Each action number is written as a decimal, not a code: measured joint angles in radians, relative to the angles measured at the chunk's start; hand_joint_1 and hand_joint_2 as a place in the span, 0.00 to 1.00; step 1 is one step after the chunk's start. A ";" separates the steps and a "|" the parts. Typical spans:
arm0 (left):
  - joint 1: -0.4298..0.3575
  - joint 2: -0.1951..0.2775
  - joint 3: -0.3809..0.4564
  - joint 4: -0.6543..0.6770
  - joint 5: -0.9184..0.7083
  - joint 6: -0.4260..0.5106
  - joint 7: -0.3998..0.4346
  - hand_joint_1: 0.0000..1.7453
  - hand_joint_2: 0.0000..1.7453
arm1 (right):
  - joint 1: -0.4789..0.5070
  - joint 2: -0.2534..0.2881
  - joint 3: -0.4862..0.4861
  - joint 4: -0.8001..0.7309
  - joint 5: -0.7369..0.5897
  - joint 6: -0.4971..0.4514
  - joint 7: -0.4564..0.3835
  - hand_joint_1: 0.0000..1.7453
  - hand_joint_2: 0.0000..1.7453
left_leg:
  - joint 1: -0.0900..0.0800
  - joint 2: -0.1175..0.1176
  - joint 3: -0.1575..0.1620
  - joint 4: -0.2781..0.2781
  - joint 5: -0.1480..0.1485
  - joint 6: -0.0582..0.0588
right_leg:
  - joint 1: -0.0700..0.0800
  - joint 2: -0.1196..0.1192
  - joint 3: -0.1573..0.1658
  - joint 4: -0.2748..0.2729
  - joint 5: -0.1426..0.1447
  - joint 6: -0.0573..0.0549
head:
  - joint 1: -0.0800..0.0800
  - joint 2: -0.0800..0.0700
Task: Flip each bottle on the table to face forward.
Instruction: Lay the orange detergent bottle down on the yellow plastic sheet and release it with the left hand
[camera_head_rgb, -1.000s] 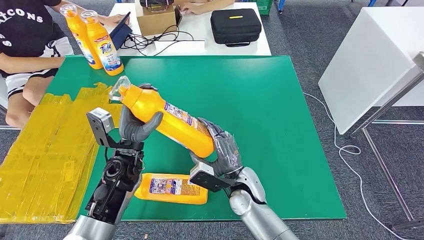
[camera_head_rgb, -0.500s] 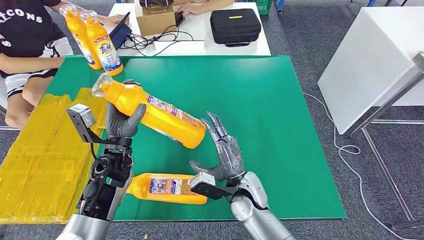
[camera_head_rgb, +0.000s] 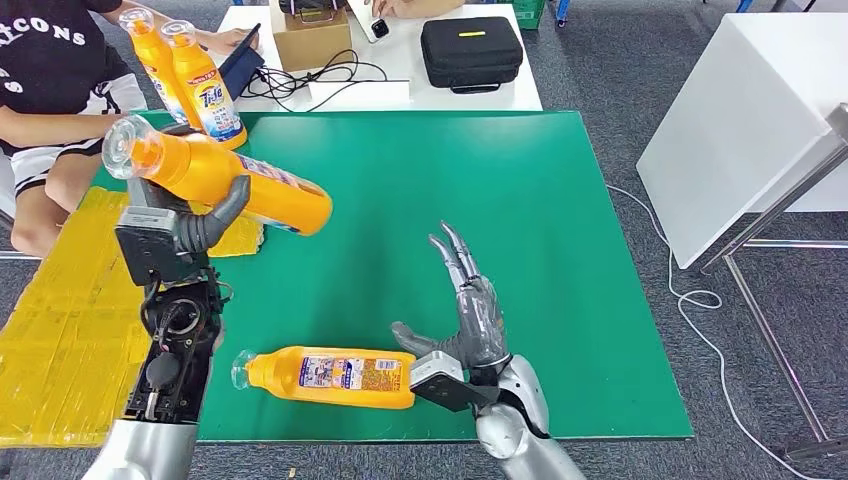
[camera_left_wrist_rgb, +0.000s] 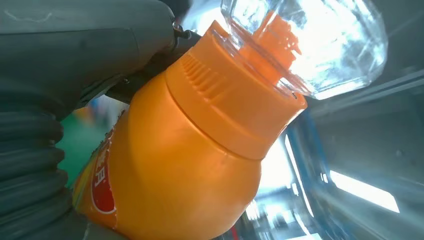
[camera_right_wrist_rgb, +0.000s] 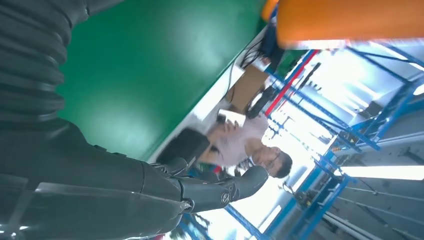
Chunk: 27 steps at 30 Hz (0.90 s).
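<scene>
The left hand (camera_head_rgb: 205, 222) grips the raised bottle (camera_head_rgb: 215, 175) above the table's (camera_head_rgb: 560, 200) ten o'clock corner, its long axis running cap at nine to base at three. The lying bottle (camera_head_rgb: 330, 376) rests at the near edge, cap toward nine, just beside the right hand (camera_head_rgb: 470, 325), whose fingers (camera_head_rgb: 455, 255) are spread and empty; I judge it the nearer hand.

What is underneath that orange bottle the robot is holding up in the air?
Under the held bottle: the left hand gripping it, green table, yellow sheet. The hand hides part of the table.
</scene>
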 joint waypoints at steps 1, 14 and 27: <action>-0.012 0.016 0.000 -0.007 -0.116 0.045 0.014 1.00 1.00 | 0.014 -0.009 -0.008 -0.037 -0.037 0.027 0.000 0.00 1.00 | 0.000 0.000 0.000 0.000 0.000 0.000 | 0.000 0.000 0.000 0.000 0.000 0.000 | 0.000 0.000; -0.203 0.194 -0.094 0.095 -0.963 0.116 0.240 1.00 1.00 | 0.069 -0.079 -0.111 -0.289 -0.180 0.140 0.025 0.00 1.00 | 0.000 0.003 0.001 0.000 0.001 0.000 | 0.000 0.002 0.000 0.000 0.003 -0.002 | 0.000 0.000; -0.395 0.407 -0.296 0.539 -1.122 -0.145 0.179 1.00 1.00 | 0.167 -0.100 -0.248 -0.298 -0.188 0.237 -0.008 0.00 1.00 | 0.001 0.006 0.001 0.000 0.001 -0.001 | 0.001 0.006 -0.001 0.001 0.003 -0.003 | 0.000 0.000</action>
